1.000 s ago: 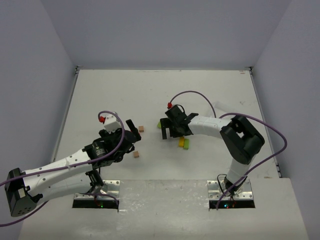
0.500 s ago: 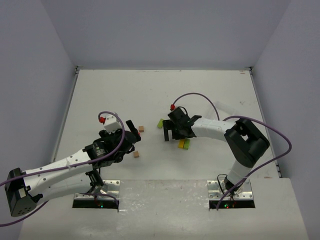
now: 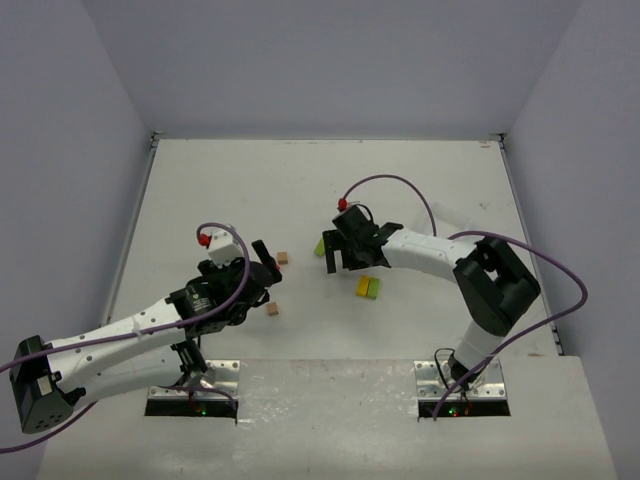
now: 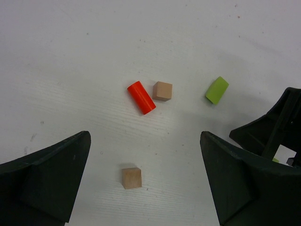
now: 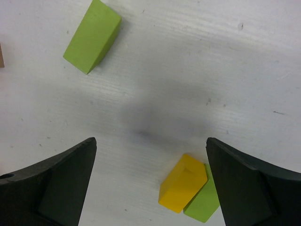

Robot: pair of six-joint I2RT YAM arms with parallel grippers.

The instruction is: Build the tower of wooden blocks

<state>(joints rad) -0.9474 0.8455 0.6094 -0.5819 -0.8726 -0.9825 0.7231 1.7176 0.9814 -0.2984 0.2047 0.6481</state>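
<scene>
No tower stands: the wood blocks lie apart, flat on the white counter [image 3: 220,180]. A small yellow wooden block [image 5: 182,188] lies pressed side by side against a lime green wooden block [image 5: 202,203]. In the top view this pair is near the middle of the counter, a little toward the right arm.

A second lime green wooden block [image 5: 92,42] lies alone, apart from the pair, farther from the arm bases. More to the left, a red-orange wooden cylinder [image 4: 141,97] lies on its side just beside a plain tan wooden cube [image 4: 162,91]; I cannot tell if the two touch. A second tan wooden cube [image 4: 131,178] lies alone, nearer to the left arm. No block is on top of another one.

The right end effector [image 5: 150,141] has its jaws spread wide and holds nothing. It hangs over bare counter, between the lone green block and the yellow and green pair. In the top view it partly covers that lone green block.

The left end effector [image 4: 145,136] is also spread wide and empty. It points toward the red-orange cylinder and the two tan cubes, and the nearer tan cube lies between its fingers [image 4: 51,174] in the wrist view without touching them.

A purple cable [image 3: 385,184] runs in a loop above each arm. Pale grey walls [image 3: 330,60] close the counter on three sides.
</scene>
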